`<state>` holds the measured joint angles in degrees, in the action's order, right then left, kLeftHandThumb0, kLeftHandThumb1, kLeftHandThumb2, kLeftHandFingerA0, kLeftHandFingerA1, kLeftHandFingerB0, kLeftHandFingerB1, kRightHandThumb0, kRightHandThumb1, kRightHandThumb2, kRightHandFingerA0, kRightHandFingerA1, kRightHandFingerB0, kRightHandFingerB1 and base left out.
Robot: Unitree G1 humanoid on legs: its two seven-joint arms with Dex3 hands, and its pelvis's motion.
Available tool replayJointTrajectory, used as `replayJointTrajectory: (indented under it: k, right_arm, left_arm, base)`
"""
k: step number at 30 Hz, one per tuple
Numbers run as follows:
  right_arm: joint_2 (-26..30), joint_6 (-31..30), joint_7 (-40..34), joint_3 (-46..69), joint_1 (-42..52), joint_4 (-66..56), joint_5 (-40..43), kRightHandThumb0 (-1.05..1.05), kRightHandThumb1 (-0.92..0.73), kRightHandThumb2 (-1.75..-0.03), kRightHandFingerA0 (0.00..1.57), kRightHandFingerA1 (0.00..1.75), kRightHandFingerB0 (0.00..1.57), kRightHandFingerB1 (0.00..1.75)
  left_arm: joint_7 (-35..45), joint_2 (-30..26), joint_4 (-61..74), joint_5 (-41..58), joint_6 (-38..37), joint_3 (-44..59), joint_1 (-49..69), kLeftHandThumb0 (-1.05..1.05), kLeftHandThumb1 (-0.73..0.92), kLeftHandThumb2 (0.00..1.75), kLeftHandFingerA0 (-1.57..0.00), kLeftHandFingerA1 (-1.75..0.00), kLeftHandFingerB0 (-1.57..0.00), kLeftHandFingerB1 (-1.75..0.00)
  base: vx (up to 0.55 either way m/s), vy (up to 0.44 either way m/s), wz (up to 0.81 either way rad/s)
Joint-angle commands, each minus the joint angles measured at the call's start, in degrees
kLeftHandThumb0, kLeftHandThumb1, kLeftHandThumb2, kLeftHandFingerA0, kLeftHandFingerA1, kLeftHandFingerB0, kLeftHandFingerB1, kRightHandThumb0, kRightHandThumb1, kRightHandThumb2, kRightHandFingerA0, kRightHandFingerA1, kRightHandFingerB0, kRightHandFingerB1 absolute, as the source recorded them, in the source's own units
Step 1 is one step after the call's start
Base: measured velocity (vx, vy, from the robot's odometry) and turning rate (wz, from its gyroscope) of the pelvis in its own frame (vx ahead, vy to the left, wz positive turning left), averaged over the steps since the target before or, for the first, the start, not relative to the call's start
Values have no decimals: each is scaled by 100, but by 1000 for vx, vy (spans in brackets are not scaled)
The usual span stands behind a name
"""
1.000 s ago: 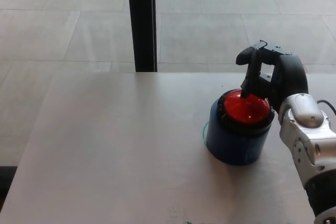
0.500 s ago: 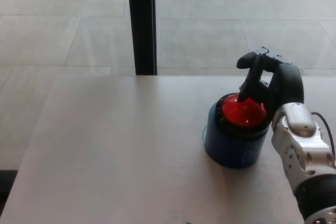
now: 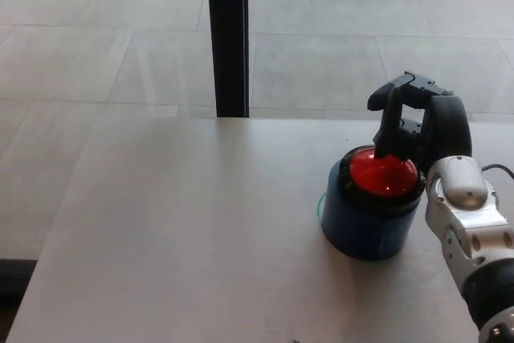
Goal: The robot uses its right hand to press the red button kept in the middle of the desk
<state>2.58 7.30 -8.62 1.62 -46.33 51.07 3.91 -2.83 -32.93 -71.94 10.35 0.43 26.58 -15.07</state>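
Pale grey desk (image 3: 177, 230) carries a blue cylindrical base (image 3: 361, 226) toward its right side, capped by a black ring and the glowing red button (image 3: 382, 173). Right hand (image 3: 422, 122) grasps nothing; one black finger (image 3: 389, 126) points down, tip on the dome's far edge.

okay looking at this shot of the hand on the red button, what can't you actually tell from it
- Head view: whether the red button is pressed down; the right hand covers its far edge.
- The far right side of the blue base, behind the silver forearm.
- The left hand: out of frame.
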Motion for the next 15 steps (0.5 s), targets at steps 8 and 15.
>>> replayJointTrajectory:
  k: [8,15]
  right_arm:
    - [259,-340,-180,-84,187,421,-384,-34,-46,-114,124,140,99,125]
    - [156,-599,-47,16,-37,58,-194,-22,-47,-121,98,175,82,147]
  left_arm:
    - [-44,-100,-14,19,-18,-64,14,-56,92,108,-29,-122,-15,-90]
    - [-30,-89,-7,34,-4,-30,73,-57,92,110,-26,-120,-14,-89]
  base:
    - [0,0,0]
    - [0,0,0]
